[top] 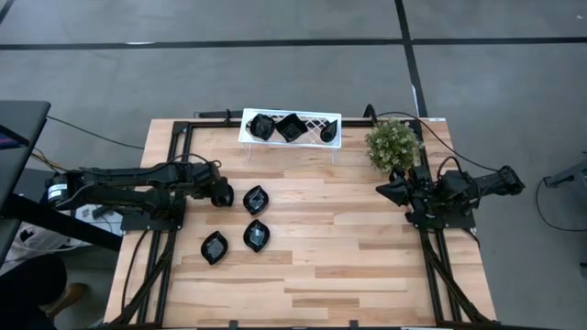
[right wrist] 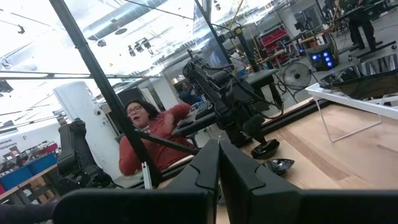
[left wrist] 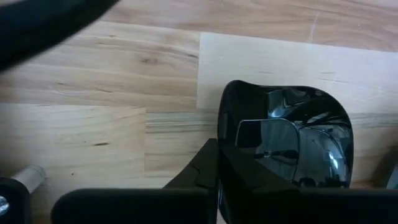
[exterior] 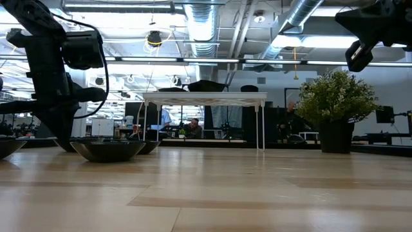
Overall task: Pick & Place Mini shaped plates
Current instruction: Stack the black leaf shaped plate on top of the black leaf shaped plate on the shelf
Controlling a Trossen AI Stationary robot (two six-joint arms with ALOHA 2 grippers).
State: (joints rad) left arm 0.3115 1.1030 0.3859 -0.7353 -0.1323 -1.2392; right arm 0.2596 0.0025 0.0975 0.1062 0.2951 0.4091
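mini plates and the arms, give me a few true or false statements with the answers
1. Three black plates sit in the white rack. True: a plate, another and a third.
2. Five plates lie loose on the table. False: three, at and.
3. The left gripper has its fingers shut on the rim of a plate. True, as the left wrist view shows.
4. The right gripper holds a plate. False: its fingers are shut on nothing, beside the plant.
5. The plant stands at the table's left edge. False: it is near the far right corner, beside the rack.
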